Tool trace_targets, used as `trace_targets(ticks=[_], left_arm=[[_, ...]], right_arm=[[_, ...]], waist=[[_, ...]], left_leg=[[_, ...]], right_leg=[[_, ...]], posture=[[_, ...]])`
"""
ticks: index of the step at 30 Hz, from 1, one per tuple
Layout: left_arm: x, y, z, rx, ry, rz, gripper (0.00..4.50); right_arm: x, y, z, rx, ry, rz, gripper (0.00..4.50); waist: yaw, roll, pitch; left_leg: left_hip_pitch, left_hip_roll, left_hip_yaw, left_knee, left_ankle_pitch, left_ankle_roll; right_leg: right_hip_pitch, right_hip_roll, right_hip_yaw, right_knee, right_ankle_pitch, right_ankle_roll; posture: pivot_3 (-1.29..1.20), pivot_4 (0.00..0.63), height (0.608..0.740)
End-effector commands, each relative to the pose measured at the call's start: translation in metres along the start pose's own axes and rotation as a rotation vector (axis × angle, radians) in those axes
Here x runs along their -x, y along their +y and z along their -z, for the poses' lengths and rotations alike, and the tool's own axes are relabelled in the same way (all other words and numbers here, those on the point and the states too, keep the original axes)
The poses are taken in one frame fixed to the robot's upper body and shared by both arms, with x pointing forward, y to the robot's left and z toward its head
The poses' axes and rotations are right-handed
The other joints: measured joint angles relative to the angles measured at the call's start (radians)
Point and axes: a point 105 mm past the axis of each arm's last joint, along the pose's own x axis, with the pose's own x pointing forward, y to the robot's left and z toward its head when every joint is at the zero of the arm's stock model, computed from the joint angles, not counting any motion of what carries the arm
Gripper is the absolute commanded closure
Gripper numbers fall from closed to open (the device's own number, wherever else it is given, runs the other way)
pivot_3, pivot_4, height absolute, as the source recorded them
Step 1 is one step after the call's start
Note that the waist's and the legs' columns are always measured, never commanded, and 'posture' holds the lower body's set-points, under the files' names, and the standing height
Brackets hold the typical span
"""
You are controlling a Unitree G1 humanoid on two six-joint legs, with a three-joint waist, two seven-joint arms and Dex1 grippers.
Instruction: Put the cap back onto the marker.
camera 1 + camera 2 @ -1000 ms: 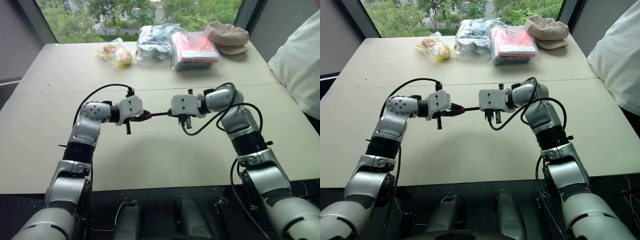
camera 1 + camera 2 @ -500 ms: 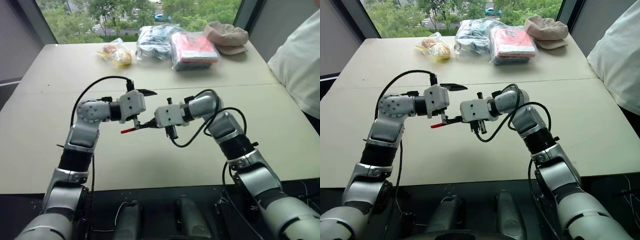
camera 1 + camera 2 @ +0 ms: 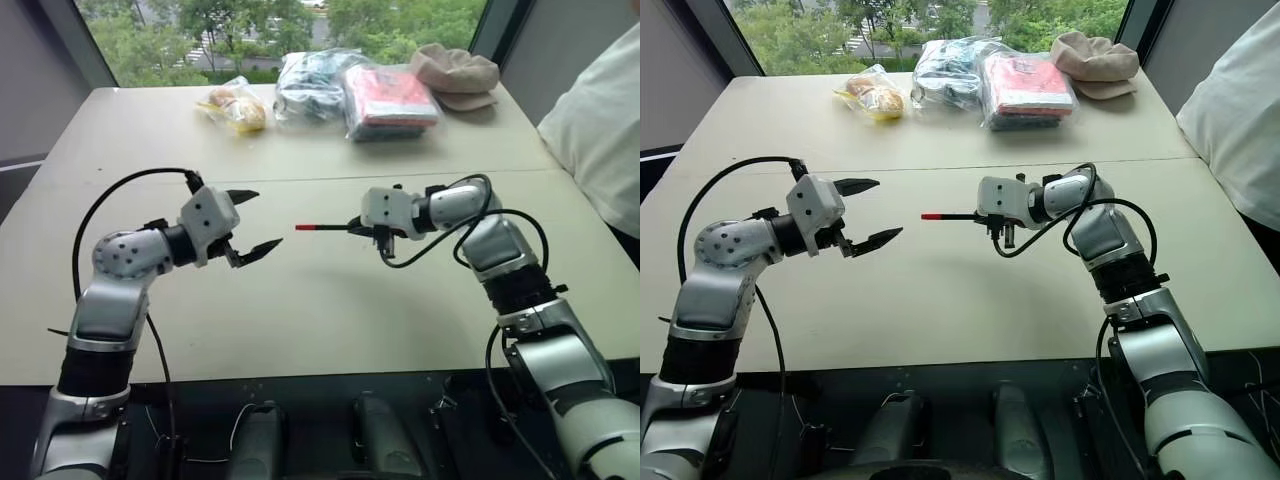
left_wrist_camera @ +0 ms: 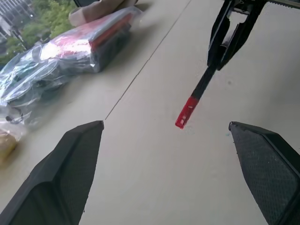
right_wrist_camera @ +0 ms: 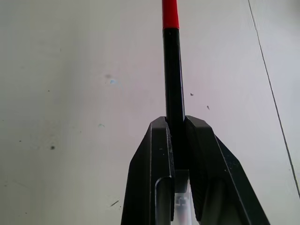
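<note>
Here, one marker (image 3: 332,227), one red cap (image 4: 186,112) on its tip, is clamped in the right gripper (image 3: 358,226) above the table's (image 3: 300,320) middle; the left gripper (image 3: 250,222) gapes wide, empty, apart.

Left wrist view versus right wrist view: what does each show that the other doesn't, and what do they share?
Left wrist view alone: the left gripper, open and holding nothing, and the plastic-wrapped packets along the table's far edge. Right wrist view alone: the right gripper from behind, shut on the marker. Shared: the black marker, the red cap on its far end, the right gripper's fingers, the beige table and its seam.
</note>
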Motion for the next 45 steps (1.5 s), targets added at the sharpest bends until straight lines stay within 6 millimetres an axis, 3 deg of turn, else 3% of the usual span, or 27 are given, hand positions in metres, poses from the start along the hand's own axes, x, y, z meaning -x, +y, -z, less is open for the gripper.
trace_targets(ticks=[1,7,10,17,22,30,34,39,45], left_arm=[[-0.001,0.002,-0.010,0.029,-0.051,-0.052,0.02],[-0.021,-0.005,-0.006,0.113,-0.083,-0.038,0.02],[-0.033,-0.011,-0.007,0.136,-0.102,-0.002,0.02],[-0.065,-0.023,-0.019,0.144,-0.163,0.112,0.02],[-0.077,-0.027,-0.023,0.143,-0.184,0.168,0.02],[-0.076,-0.035,-0.025,0.177,-0.185,0.259,0.02],[-0.073,-0.041,-0.025,0.195,-0.170,0.307,0.00],[-0.072,-0.041,-0.023,0.187,-0.153,0.323,0.00],[-0.078,-0.040,-0.026,0.186,-0.156,0.336,0.00]], right_arm=[[0.029,-0.013,-0.004,-0.104,-0.027,0.162,4.50],[0.078,-0.017,0.017,-0.398,0.091,0.475,4.50],[0.103,-0.014,0.038,-0.528,0.173,0.619,4.50],[0.147,0.013,0.092,-0.775,0.374,0.822,4.50],[0.160,0.010,0.109,-0.864,0.390,0.926,4.50],[0.150,0.011,0.118,-0.902,0.376,0.927,4.50],[0.145,0.013,0.122,-0.914,0.371,0.924,2.70],[0.143,0.017,0.127,-0.919,0.384,0.921,0.08],[0.153,0.012,0.111,-0.845,0.352,0.872,0.02]], waist=[[0.004,0.000,0.000],[0.022,0.000,0.000],[0.025,-0.001,0.000],[0.019,-0.001,-0.001],[0.015,0.000,-0.001],[0.019,0.000,-0.001],[0.019,0.000,-0.001],[0.019,0.000,-0.001],[0.019,0.000,-0.001]], left_leg=[[0.000,0.000,0.000,0.000,0.000,0.000],[0.000,0.000,0.000,0.000,0.000,0.000],[0.000,0.000,0.000,0.000,0.000,0.000],[-0.001,-0.001,0.000,0.001,0.000,0.000],[0.001,-0.001,0.001,0.000,0.000,0.000],[0.000,-0.001,0.001,0.000,0.000,0.000],[0.000,-0.001,0.001,0.000,0.000,0.000],[0.000,-0.001,0.001,0.000,0.000,0.000],[0.000,-0.001,0.001,0.000,0.000,0.000]], right_leg=[[0.000,0.000,0.000,0.000,0.000,0.000],[0.000,0.000,0.000,0.000,0.000,0.000],[0.000,0.000,0.000,0.000,0.000,0.000],[0.001,0.000,0.000,-0.001,0.000,0.000],[0.001,0.001,0.000,-0.001,0.000,0.000],[0.001,0.001,0.001,-0.001,0.000,0.000],[0.001,0.001,0.001,-0.001,0.000,0.000],[0.001,0.001,0.001,-0.001,0.000,0.000],[0.001,0.001,0.001,-0.001,0.000,0.000]], posture=[[0.00,0.150,0.740],[0.00,0.150,0.740],[0.00,0.150,0.740],[0.00,0.150,0.740],[0.00,0.150,0.740],[0.00,0.150,0.740],[0.00,0.150,0.740],[0.00,0.150,0.740],[0.00,0.150,0.740]])
